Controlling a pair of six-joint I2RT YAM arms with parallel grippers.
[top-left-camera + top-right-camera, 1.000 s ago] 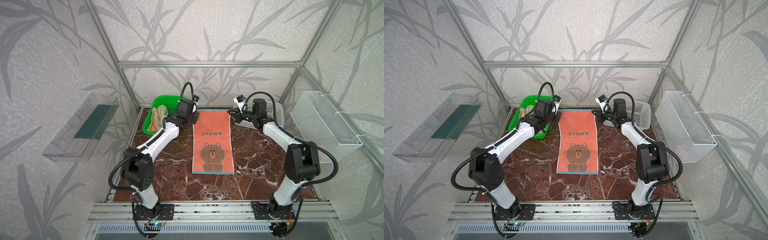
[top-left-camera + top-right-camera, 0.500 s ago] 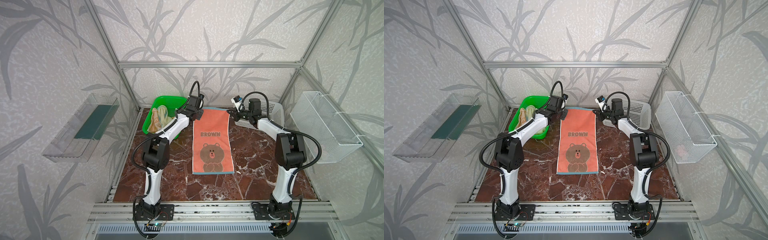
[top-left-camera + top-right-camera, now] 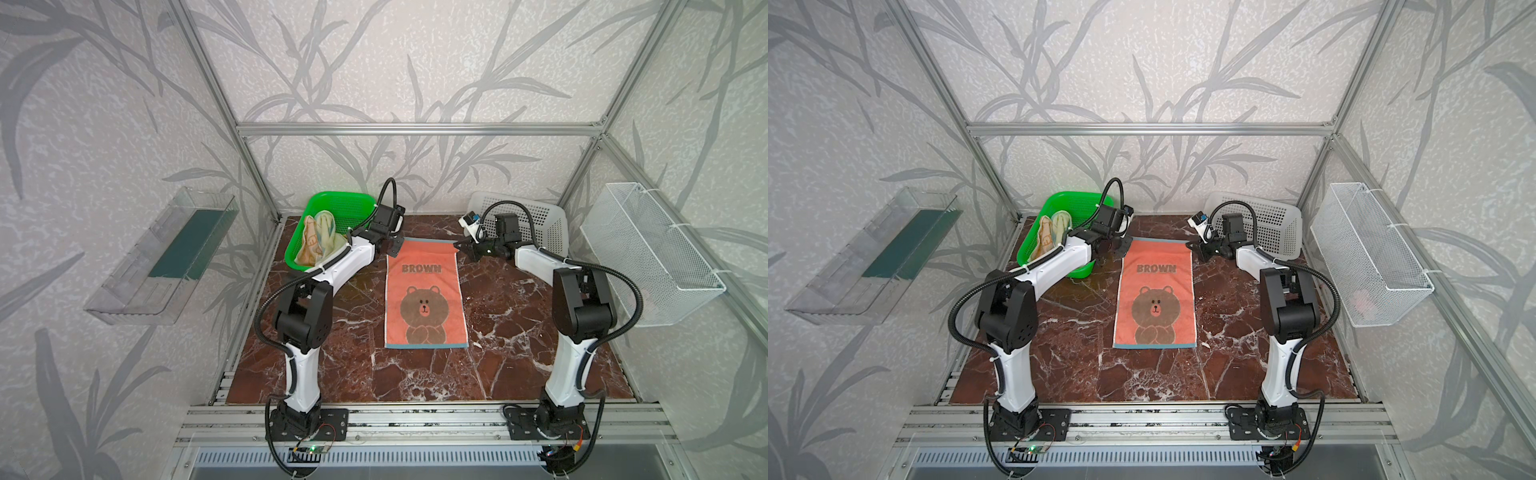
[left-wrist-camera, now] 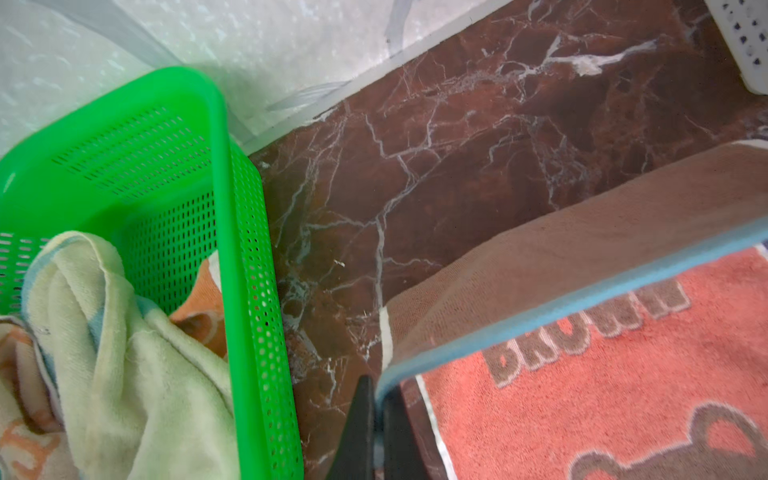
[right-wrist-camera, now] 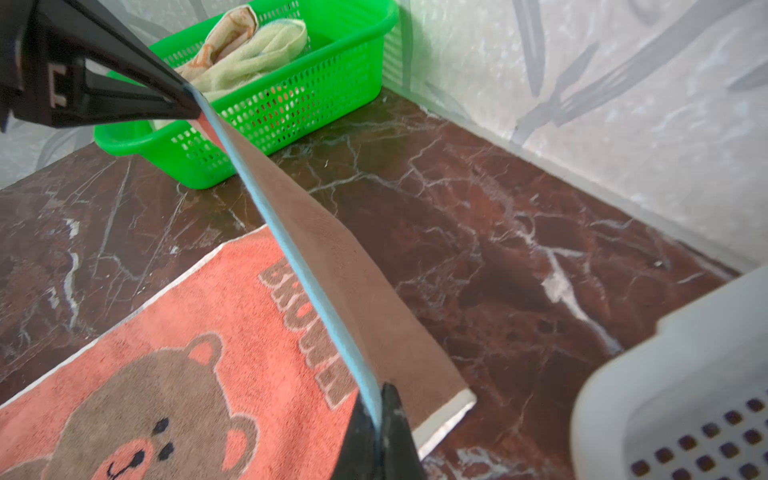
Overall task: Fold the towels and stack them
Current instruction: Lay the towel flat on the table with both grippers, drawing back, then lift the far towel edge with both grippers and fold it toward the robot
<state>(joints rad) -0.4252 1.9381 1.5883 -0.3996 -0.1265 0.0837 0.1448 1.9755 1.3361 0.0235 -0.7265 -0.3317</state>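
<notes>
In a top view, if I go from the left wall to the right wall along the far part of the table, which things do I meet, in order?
Clear tray → green basket → bear towel → white basket → wire basket.

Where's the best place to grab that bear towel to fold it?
At the two far corners of the bear towel, on its teal hem, one gripper from each side, as the left gripper and right gripper pinch it now. The rest lies flat, so that short edge should fold forward.
</notes>
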